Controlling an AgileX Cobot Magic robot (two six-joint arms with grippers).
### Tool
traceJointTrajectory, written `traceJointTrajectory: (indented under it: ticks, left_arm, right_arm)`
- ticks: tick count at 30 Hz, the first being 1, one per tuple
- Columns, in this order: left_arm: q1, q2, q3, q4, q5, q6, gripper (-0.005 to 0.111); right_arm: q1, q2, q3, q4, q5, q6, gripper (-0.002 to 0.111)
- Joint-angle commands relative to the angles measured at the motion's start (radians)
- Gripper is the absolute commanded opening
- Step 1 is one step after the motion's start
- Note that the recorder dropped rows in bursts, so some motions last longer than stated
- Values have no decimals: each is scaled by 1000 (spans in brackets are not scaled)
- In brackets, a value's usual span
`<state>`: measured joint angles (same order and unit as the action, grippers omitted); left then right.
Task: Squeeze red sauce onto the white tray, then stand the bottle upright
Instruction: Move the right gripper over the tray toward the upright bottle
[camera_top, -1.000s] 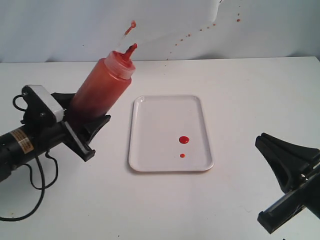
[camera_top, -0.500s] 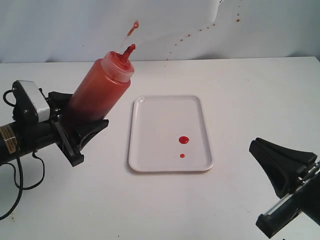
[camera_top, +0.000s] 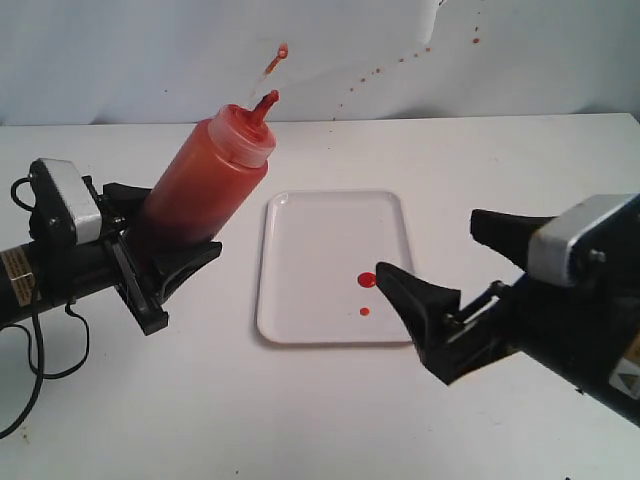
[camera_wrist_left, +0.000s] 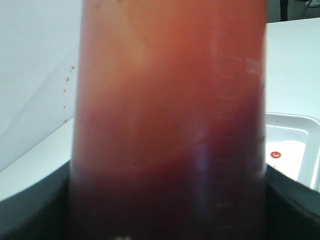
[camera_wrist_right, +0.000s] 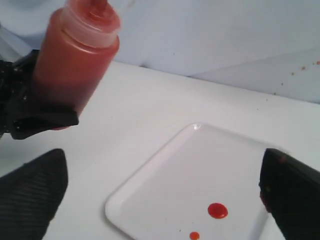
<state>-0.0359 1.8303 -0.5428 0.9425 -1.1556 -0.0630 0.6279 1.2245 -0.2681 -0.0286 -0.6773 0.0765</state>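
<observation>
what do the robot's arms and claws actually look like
Both are black. The left claw has wedge-shaped fingers, a grey-white box behind it, loose black cables and a yellow label on the arm. The right claw has long tapered fingers, its own pale box and a triangle-marked sticker.

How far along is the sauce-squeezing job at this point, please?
Done: two drops of red sauce lie on the white tray. In hand: the left gripper holds the bottle tilted, beside the tray. Left: standing the bottle upright on the table. The right gripper hovers by the tray, jaws open and empty.
</observation>
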Motion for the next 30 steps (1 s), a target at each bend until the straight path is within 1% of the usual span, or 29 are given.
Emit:
traceJointTrajectory:
  ticks: [1, 2, 5, 8, 10, 12, 13, 18, 24, 27, 30]
  left_arm:
    - [3, -17, -10, -14, -65, -17, 0]
    - [3, -17, -10, -14, -65, -17, 0]
    - [3, -17, -10, -14, -65, -17, 0]
    - [3, -15, -10, -14, -65, -17, 0]
    - [3, -11, -10, -14, -65, -15, 0]
    - [3, -11, -10, -14, -65, -15, 0]
    - [3, -11, -10, -14, -65, -15, 0]
    - [3, -11, -10, -14, -65, -17, 0]
    - [1, -11, -10, -12, -65, -17, 0]
    - [1, -11, -10, -2, -65, -17, 0]
    - [1, -11, -10, 5, -65, -17, 0]
  right_arm:
    - [2, 137, -77, 20, 8, 60, 105]
    - [2, 196, -116, 11, 4, 91, 105]
    - [2, 277, -169, -5, -3, 119, 105]
    - [2, 335, -216, -142, -37, 256, 105]
    - [2, 386, -259, -295, -130, 353, 105]
    - [2, 423, -289, -341, -199, 429, 105]
    - [2, 428, -293, -336, -224, 436, 105]
    - [2, 430, -293, -376, -224, 433, 105]
    - [2, 430, -293, -379, -224, 416, 105]
    - [2, 430, -293, -377, -232, 349, 105]
    - [2, 432, -293, -383, -275, 349, 105]
